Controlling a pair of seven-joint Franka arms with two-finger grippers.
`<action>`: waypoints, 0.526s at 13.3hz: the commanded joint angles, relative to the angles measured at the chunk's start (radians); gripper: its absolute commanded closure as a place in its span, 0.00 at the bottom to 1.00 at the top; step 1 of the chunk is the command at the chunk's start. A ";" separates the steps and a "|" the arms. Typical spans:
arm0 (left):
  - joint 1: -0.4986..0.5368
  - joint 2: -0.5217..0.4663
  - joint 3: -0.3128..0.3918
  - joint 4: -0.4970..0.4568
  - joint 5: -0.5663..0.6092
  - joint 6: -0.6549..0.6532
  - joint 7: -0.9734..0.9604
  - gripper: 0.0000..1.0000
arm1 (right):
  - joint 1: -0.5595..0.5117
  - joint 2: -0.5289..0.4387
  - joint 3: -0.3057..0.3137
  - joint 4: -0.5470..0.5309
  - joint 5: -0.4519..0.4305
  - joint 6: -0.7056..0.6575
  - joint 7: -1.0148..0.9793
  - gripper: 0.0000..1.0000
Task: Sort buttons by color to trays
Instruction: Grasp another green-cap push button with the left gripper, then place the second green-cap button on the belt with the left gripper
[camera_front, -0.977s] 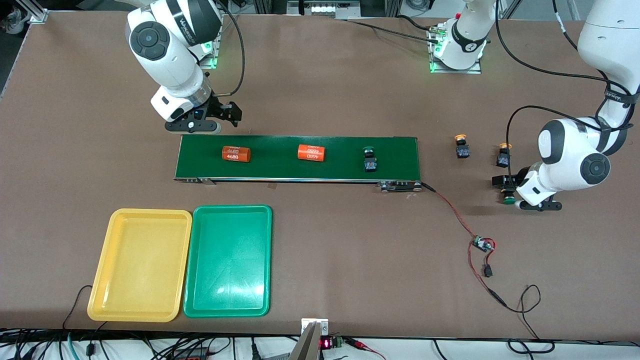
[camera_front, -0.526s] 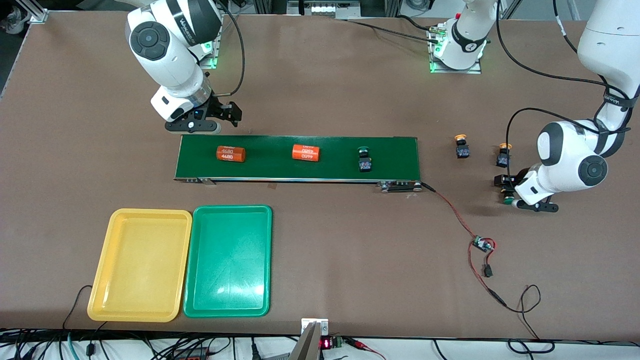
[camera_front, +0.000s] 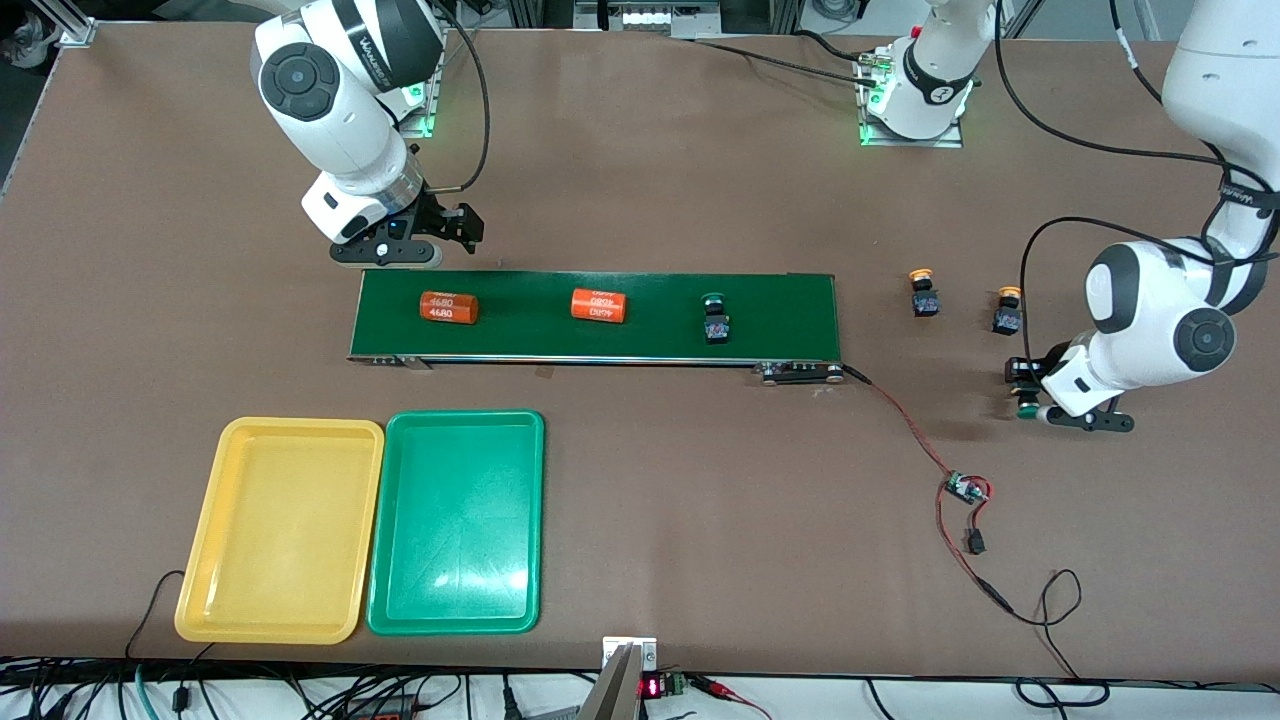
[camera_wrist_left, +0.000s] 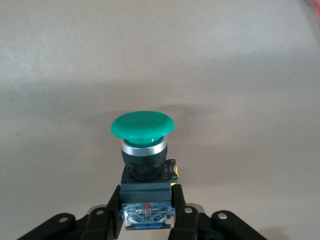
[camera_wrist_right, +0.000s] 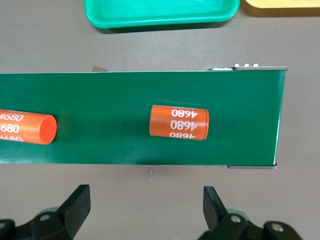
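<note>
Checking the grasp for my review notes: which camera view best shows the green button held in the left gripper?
The left wrist view: the green-capped button stands in plain view, its body clamped by the left gripper. The front view shows only a green speck beside the arm. The right wrist view misses it.

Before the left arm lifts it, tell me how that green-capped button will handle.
Green-capped button probably rigid: hard block body. Likely top-heavy, its wide cap overhanging the narrow base, so it may tip when set down. Left claw clamps the base, so the grip looks secure.

A robotics lab — bench-mounted arms, conveyor belt (camera_front: 595, 316), loose cables (camera_front: 1040, 600).
</note>
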 joint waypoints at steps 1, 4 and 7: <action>-0.031 -0.131 -0.085 -0.037 -0.045 -0.149 -0.059 1.00 | 0.000 0.002 0.002 0.010 0.010 -0.013 0.012 0.00; -0.092 -0.197 -0.179 -0.080 -0.126 -0.198 -0.237 1.00 | 0.000 0.002 0.002 0.010 0.012 -0.013 0.012 0.00; -0.129 -0.241 -0.286 -0.124 -0.137 -0.188 -0.379 1.00 | 0.000 0.002 0.002 0.010 0.010 -0.013 0.012 0.00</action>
